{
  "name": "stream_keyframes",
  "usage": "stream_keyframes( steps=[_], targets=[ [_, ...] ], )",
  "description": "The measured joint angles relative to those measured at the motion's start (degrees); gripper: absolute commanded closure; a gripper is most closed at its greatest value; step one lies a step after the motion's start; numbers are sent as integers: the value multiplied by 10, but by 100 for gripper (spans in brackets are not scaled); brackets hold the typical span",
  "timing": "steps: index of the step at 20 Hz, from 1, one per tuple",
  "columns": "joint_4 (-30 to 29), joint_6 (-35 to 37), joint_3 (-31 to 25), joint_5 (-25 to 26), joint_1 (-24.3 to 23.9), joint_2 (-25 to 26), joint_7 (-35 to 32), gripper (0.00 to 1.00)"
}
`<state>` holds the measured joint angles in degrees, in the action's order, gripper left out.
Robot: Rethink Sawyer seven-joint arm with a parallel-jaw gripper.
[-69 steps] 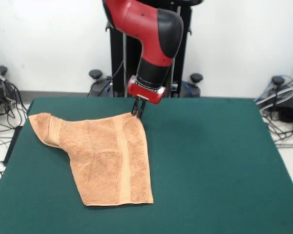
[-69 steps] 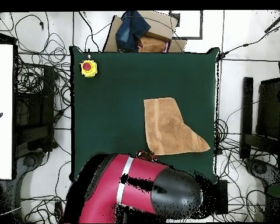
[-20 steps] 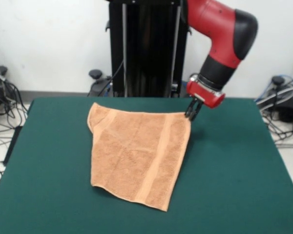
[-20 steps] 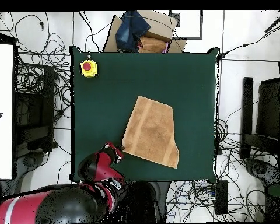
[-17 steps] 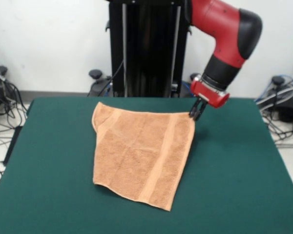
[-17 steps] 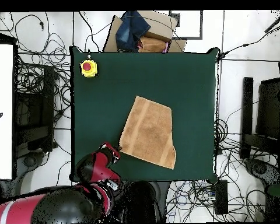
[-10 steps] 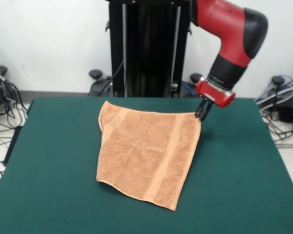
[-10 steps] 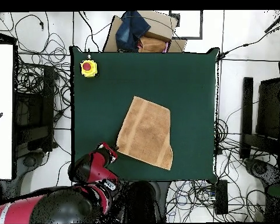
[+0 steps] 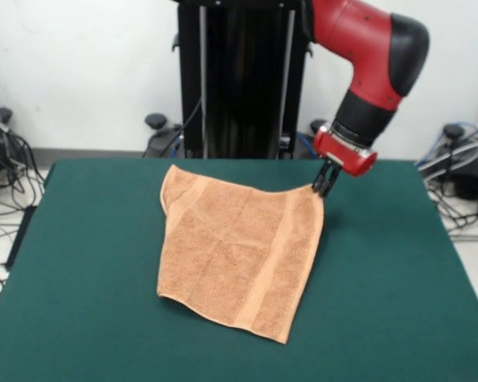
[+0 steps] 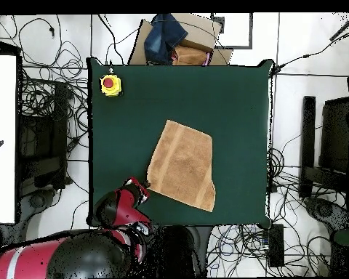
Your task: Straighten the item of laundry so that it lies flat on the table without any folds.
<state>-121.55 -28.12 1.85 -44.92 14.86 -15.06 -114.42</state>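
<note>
The peach-orange towel lies spread across the dark green table, with a band stripe running down its right part and a small fold at its far left corner. My gripper sits at the towel's far right corner, shut on it and holding that corner slightly raised. In the overhead view the towel is near the table's middle, and the gripper pinches its lower left corner.
A yellow box with a red button stands at one table corner in the overhead view. Cables, stands and a cardboard box with dark cloth ring the table on the floor.
The gripper dragged the towel corner to the right across the table, shifting the cloth, which already lay mostly spread with a folded part at its left. In the last half second it lifted the corner slightly and eased back left.
</note>
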Motion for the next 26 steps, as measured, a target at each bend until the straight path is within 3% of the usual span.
stream_keyframes(
  steps=[12, 16, 21, 26],
  targets=[
    [-1, 4, -2, -134, 69, -16, 0, 100],
    [-1, 12, -13, -238, 105, -26, 0, 100],
    [-1, 12, -39, -317, 122, -37, 0, 100],
    [-1, 12, -62, -352, 126, -48, 0, 100]
  ],
)
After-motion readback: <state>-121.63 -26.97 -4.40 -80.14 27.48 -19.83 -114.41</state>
